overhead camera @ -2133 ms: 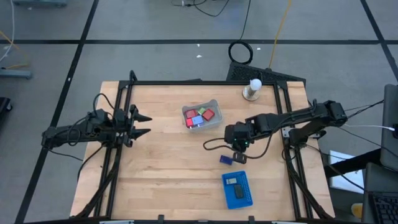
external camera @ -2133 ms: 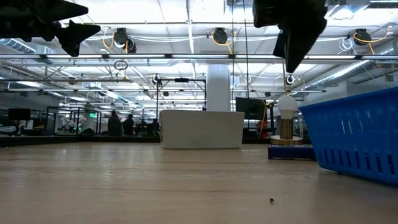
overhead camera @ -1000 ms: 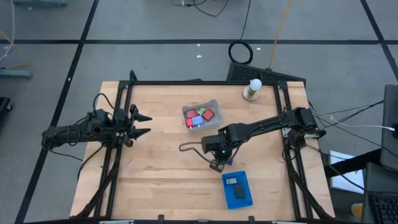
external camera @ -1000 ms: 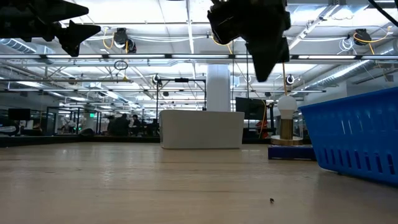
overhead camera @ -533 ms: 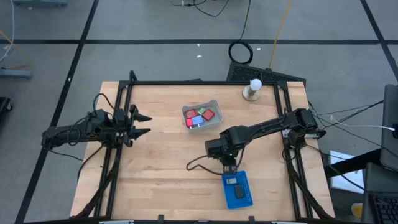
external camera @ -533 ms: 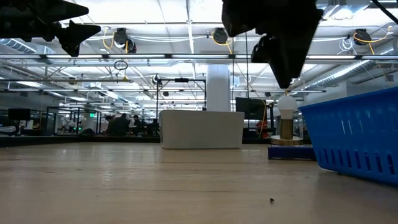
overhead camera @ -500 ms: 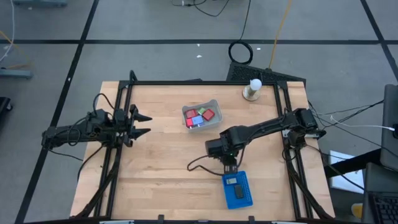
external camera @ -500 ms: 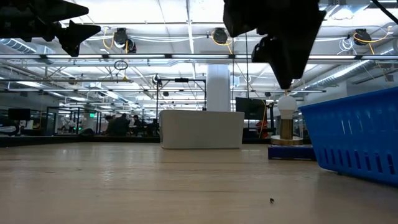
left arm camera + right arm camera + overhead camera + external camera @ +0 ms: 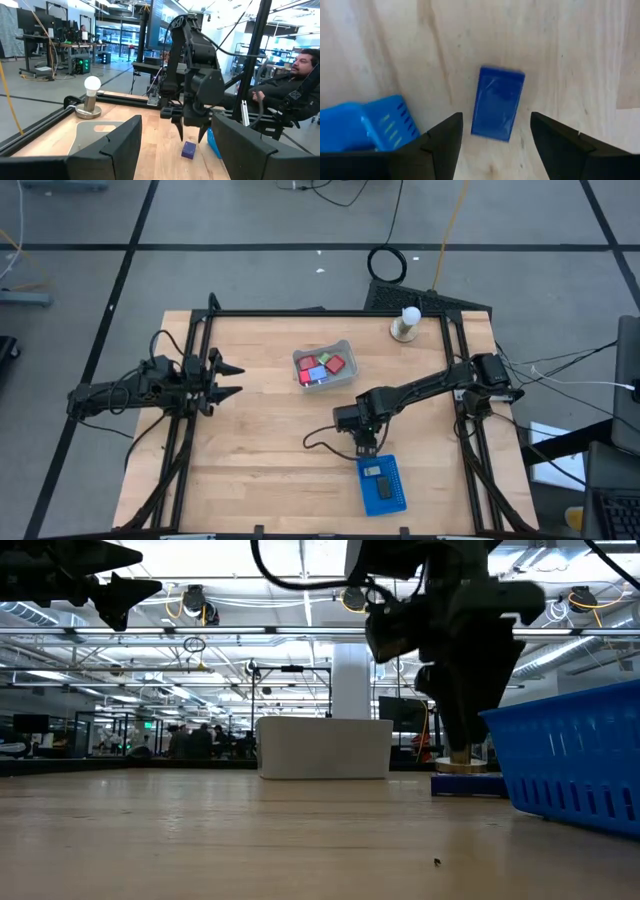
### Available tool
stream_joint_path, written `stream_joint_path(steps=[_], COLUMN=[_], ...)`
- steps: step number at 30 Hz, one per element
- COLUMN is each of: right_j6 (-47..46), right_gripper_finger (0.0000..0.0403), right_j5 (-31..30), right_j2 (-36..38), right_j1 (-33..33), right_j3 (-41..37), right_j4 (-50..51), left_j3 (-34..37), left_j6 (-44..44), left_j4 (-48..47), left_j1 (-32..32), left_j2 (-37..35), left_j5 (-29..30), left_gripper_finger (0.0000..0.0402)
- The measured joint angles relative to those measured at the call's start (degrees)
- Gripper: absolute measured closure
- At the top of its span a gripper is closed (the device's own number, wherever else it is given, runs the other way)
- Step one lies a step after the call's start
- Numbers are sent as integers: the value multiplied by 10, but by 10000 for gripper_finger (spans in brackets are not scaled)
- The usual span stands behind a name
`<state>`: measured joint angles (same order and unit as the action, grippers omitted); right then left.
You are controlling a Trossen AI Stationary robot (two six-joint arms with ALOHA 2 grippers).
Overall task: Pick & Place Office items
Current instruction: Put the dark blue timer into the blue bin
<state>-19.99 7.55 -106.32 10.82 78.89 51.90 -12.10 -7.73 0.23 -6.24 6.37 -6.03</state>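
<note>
Open right tool (image 9: 492,132) over dark-blue block (image 9: 497,103)

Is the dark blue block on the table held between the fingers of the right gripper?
No. The dark blue block lies flat on the wooden table, and the open right gripper hovers above it without touching.

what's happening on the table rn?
The right gripper hangs open straight above a dark blue block lying flat on the wooden table, beside a corner of the blue tray; it has not gripped it. The tray holds two small items. The pale bin holds red, green and blue pieces. The left gripper waits open at the table's left edge.
</note>
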Motion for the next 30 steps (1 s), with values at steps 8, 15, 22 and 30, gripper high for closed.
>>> stream_joint_path(steps=[8,15,22,30], right_j6=[-90,-137,-135,-134], right_gripper_finger=[179,181,182,184], right_j5=[-1,-1,-3,-14], right_j2=[0,0,0,1], right_j1=[-11,-9,-2,-2], right_j3=[-25,-25,-25,-55], right_j4=[-47,-63,-65,-68], left_j3=[0,0,0,0], left_j6=[0,0,0,0], left_j4=[0,0,0,0], left_j1=[0,0,0,0], left_j2=[0,0,0,0], left_j5=[0,0,0,0], left_gripper_finger=[158,158,158,158])
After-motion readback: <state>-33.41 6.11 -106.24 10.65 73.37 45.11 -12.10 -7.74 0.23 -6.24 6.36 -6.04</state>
